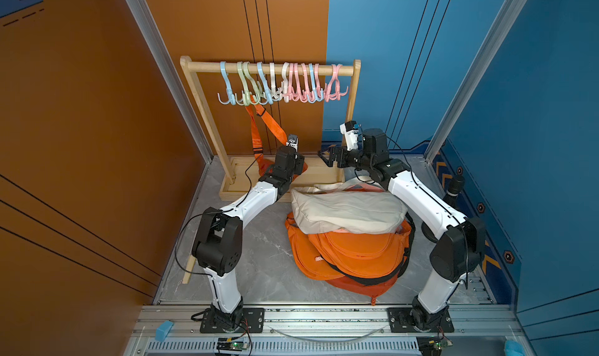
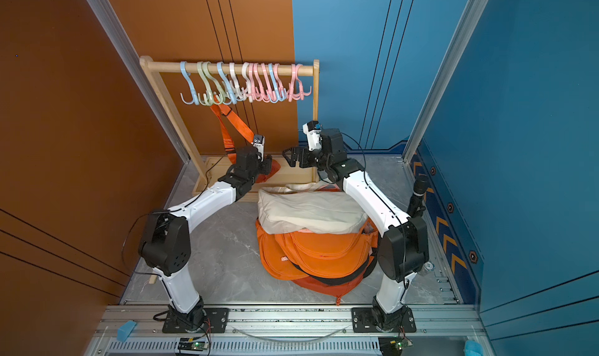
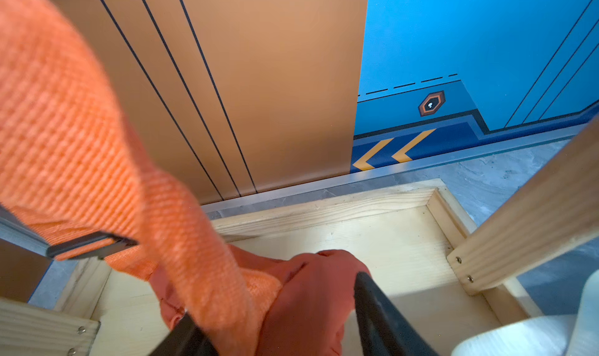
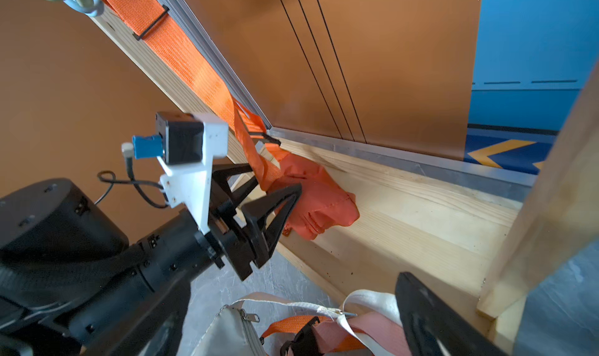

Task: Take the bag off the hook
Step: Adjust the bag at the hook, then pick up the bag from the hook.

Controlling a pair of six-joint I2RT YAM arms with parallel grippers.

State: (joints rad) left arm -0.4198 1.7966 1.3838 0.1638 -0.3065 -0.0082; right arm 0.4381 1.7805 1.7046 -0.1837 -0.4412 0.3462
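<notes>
A grey marbled floor (image 1: 259, 257) lies in a booth, with an orange-brown wall (image 1: 81, 111) at the left of the frame and a blue wall (image 1: 534, 111) at the right. At upper centre stands a wooden rack (image 1: 269, 67) strung with pastel hooks (image 1: 291, 88). The orange bag (image 4: 321, 202) hangs by its strap (image 1: 255, 134) from a hook (image 1: 248, 93) near the rack's left end (pale green, as far as can be told). Its body is slumped on the rack's base (image 3: 389, 241). The left gripper (image 3: 272, 297) has its jaws apart, and the bag's cloth lies between them. The right gripper (image 1: 324, 158), just right of centre, is spread wide and empty. At lower middle, a cream bag (image 1: 346, 211) lies on other orange bags (image 1: 350, 254).
</notes>
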